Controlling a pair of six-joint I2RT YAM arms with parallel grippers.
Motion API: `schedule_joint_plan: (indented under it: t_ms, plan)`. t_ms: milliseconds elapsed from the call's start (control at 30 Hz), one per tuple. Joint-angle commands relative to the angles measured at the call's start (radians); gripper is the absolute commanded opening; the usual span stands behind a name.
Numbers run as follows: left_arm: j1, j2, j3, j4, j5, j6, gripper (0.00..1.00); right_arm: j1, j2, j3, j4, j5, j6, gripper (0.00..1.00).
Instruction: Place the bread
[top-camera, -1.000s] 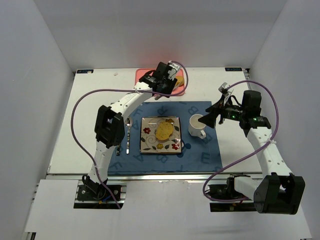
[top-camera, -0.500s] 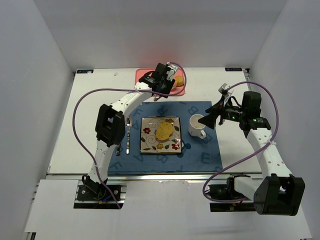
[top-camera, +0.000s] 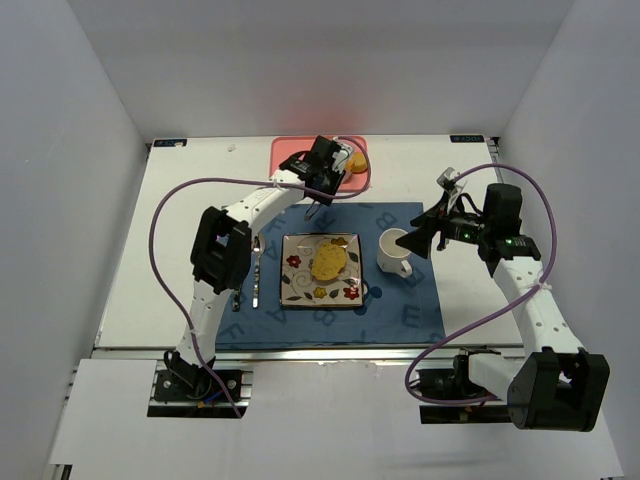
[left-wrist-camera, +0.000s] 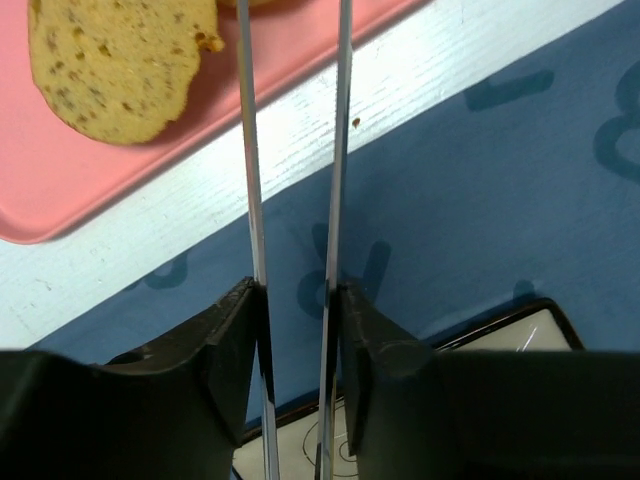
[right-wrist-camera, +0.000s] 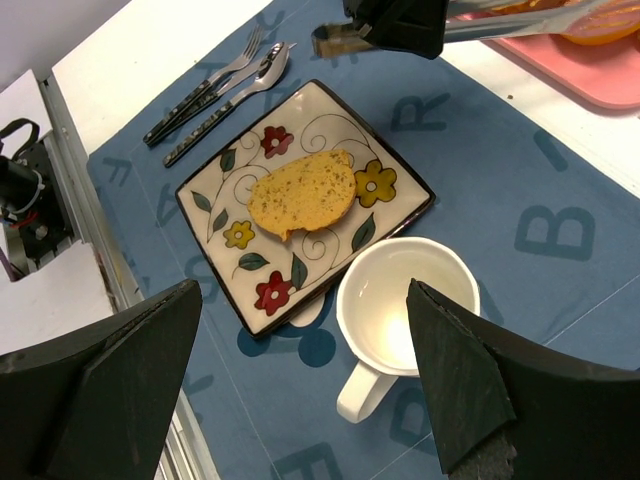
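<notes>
One bread slice (top-camera: 328, 262) lies on the flowered square plate (top-camera: 296, 284); it also shows in the right wrist view (right-wrist-camera: 302, 192) on the plate (right-wrist-camera: 395, 215). Another slice (left-wrist-camera: 115, 62) lies on the pink tray (left-wrist-camera: 60, 190), seen in the top view (top-camera: 356, 160) on the tray (top-camera: 285, 152). My left gripper (top-camera: 324, 168) is shut on thin metal tongs (left-wrist-camera: 340, 150) that reach over the mat's far edge toward the tray; their tips are out of view. In the left wrist view the left gripper (left-wrist-camera: 297, 288) shows no bread between the blades. My right gripper (top-camera: 428, 232) is open and empty beside the mug.
A white mug (top-camera: 394, 251) stands right of the plate on the blue placemat (top-camera: 400, 310). A fork and spoon (top-camera: 256, 270) lie left of the plate. In the right wrist view the right gripper (right-wrist-camera: 303, 290) hangs above the mug (right-wrist-camera: 405, 305).
My left gripper with the tongs has moved down near the pink tray's near edge. The right arm has not moved.
</notes>
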Motion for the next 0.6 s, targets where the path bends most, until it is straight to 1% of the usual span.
schedule_joint_plan:
  t_ms: [0,67,100,200,300,367,433,500,533,567]
  plan:
    - [0.002,-0.03,-0.014,0.017,0.021,0.0,0.42,-0.002,-0.022,-0.004,0.04,-0.021,0.013,0.88]
    - [0.002,-0.024,-0.015,0.015,0.018,0.002,0.36,-0.002,-0.022,-0.003,0.04,-0.02,0.013,0.88]
    - [0.002,-0.025,-0.015,0.018,0.019,-0.01,0.31,-0.002,-0.022,-0.001,0.04,-0.02,0.013,0.88]
    - [0.002,-0.034,-0.014,0.029,0.019,-0.03,0.24,-0.003,-0.023,-0.001,0.037,-0.018,0.013,0.88]
    - [0.002,-0.044,0.012,0.029,0.013,-0.03,0.19,-0.002,-0.025,-0.003,0.04,-0.02,0.015,0.88]
    - [0.002,-0.05,0.054,0.029,0.007,-0.033,0.17,-0.002,-0.025,-0.003,0.039,-0.02,0.015,0.88]
    - [0.002,-0.057,0.086,0.026,0.001,-0.043,0.13,-0.002,-0.026,-0.001,0.037,-0.018,0.015,0.88]
    - [0.005,-0.082,0.126,0.034,0.002,-0.049,0.11,-0.002,-0.028,-0.003,0.037,-0.016,0.012,0.88]
    - [0.008,-0.094,0.13,0.04,0.007,-0.058,0.05,-0.003,-0.028,-0.003,0.036,-0.016,0.012,0.88]
    - [0.009,-0.106,0.127,0.049,0.011,-0.063,0.03,-0.002,-0.028,-0.001,0.036,-0.016,0.012,0.88]
